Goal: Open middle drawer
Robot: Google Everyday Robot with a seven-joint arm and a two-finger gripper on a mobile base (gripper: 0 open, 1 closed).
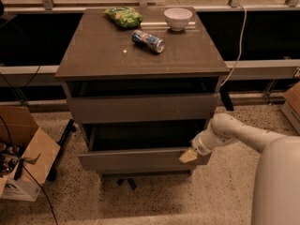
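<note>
The middle drawer (136,159) is a plain grey-brown handleless front, pulled out from the cabinet so that its dark inside shows above the panel. My gripper (189,156), with tan fingertips on a white wrist, is at the right end of that front panel, against its upper edge. My white arm (243,135) reaches in from the lower right. The top drawer (143,108) above it stands slightly out. The bottom drawer is hidden under the pulled-out middle one.
On the cabinet top (93,55) lie a green snack bag (123,17), a white bowl (178,18) and a can on its side (147,41). An open cardboard box (23,158) stands on the floor at the left. A cable (239,41) hangs at the right.
</note>
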